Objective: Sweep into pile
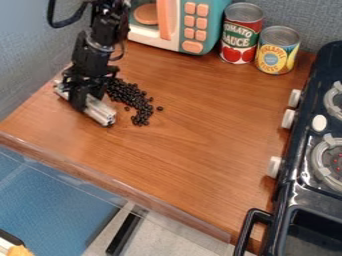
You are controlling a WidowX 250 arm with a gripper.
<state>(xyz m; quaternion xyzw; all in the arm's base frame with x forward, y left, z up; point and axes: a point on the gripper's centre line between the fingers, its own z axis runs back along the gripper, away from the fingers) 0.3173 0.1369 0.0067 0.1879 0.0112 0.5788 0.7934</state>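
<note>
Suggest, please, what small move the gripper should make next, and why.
I would probably slide the silver bar in the gripper slightly lengthwise, toward the view's lower right: the trail of black beans runs past the bar's near end, so a sideways push from here might miss the lowest ones.

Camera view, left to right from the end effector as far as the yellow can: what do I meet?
End effector → dark beans → toy microwave → red tomato can → yellow can
</note>
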